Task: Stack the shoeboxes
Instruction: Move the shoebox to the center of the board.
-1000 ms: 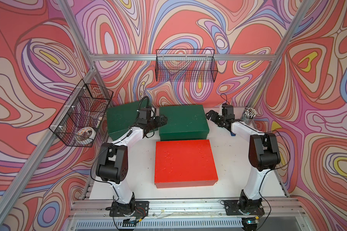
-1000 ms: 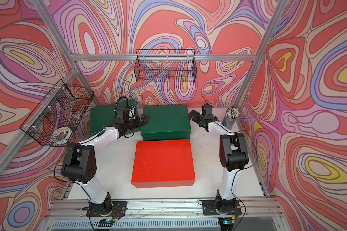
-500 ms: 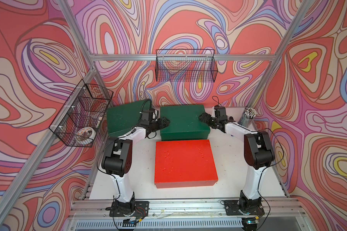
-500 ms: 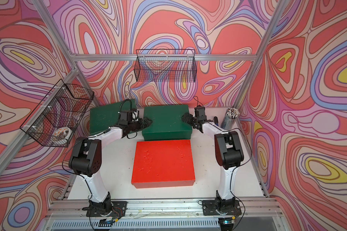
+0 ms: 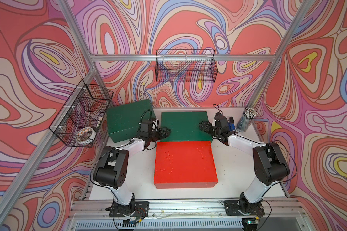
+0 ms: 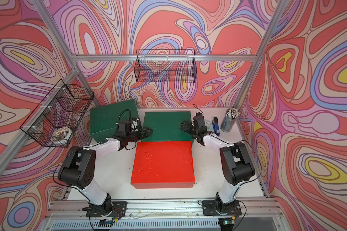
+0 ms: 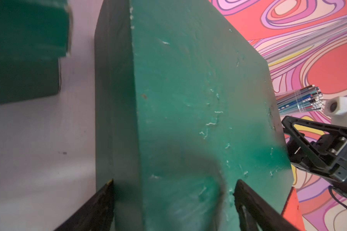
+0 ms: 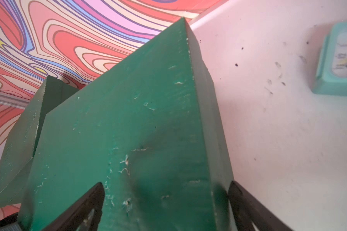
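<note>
Red shoebox sits flat up front, nearest the arm bases. Snug behind it is the middle green shoebox. The left gripper straddles its left edge, one finger on the side wall and one over the lid. Can't tell if it's actually pinching. The right gripper is spread wide over the right edge. The second green shoebox sits tilted at the far left, by the wall.
</note>
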{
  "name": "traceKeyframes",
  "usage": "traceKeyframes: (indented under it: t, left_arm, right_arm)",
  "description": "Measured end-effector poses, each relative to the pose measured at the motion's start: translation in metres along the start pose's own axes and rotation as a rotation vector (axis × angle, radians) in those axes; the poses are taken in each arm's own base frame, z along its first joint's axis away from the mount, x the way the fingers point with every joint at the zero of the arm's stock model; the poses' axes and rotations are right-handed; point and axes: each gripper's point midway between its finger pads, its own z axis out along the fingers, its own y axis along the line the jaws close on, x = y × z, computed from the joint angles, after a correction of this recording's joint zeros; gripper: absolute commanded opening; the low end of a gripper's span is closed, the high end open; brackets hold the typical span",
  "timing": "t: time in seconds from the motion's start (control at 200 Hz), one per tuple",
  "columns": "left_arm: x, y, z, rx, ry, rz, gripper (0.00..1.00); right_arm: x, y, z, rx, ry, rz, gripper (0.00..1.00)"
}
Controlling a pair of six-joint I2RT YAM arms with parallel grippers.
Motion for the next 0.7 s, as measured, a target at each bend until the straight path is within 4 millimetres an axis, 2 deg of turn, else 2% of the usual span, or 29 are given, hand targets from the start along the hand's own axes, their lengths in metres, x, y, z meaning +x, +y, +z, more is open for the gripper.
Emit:
traceKeyframes:
  t: [0.105, 0.195, 0.406, 0.511, 0.696]
  left_arm:
    - [0.015, -0.007, -0.011, 0.011, 0.007, 0.015, 0.93]
    - [0.02, -0.011, -0.014, 0.014, 0.009, 0.022, 0.93]
    - [0.021, -0.013, -0.014, 0.016, 0.011, 0.029, 1.0]
    - [0.023, -0.013, -0.015, 0.001, 0.014, 0.038, 1.0]
    - [0.012, -0.023, -0.042, -0.038, -0.036, 0.064, 1.0]
  right_arm:
    - [0.007, -0.004, -0.011, 0.008, -0.01, 0.009, 0.97]
    - [0.011, -0.007, -0.019, 0.015, -0.018, 0.015, 0.97]
    - [0.014, -0.01, -0.025, 0.039, -0.025, 0.02, 0.99]
    - [0.018, -0.012, -0.031, 0.066, -0.013, 0.018, 0.98]
    - [0.006, -0.011, -0.055, 0.102, -0.048, 0.013, 0.99]
